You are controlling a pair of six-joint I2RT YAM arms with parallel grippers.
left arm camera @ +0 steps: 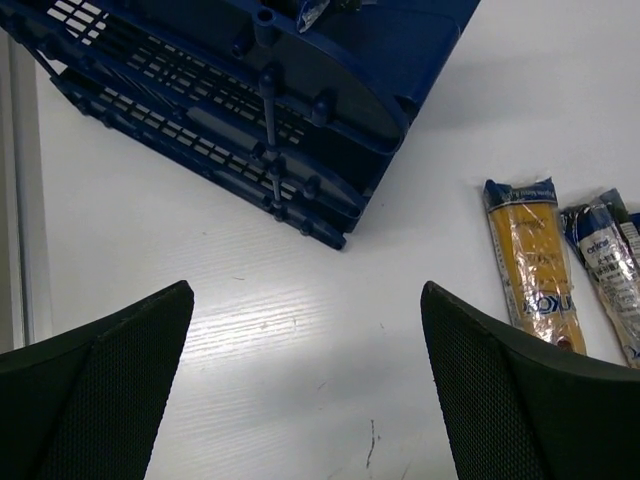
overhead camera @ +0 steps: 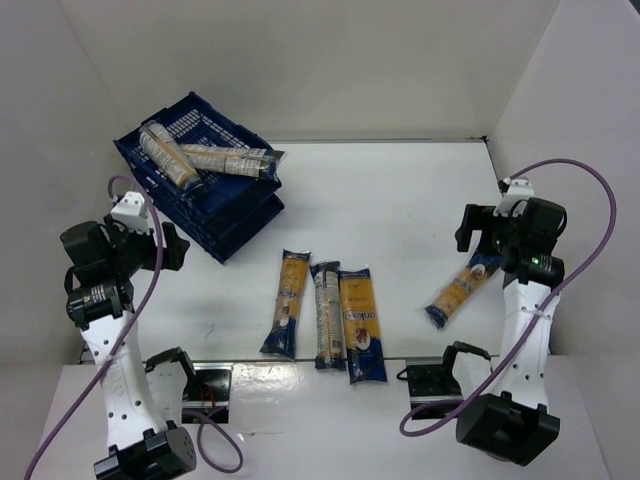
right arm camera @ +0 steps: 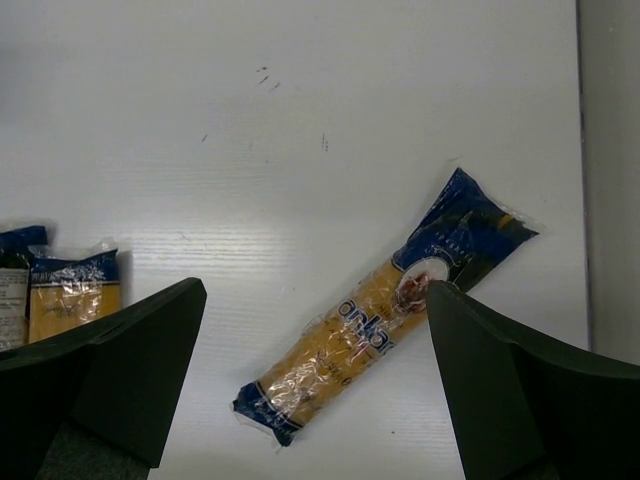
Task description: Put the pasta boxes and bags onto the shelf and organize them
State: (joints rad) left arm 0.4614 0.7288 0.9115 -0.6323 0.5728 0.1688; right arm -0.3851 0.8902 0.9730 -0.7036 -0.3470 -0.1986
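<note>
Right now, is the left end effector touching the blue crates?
Apart. Left wrist view shows bare table between its fingers and the crates.

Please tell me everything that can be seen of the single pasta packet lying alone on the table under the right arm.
The packet is long and narrow, in shiny clear wrap. Its middle is yellow-orange, both ends are dark blue, and a small round picture and white lettering sit toward the larger blue end. It looks sealed and whole, though slightly crinkled. It lies flat on the white table, slanted rather than square to the edges. The right hand is open above it and not gripping it.
</note>
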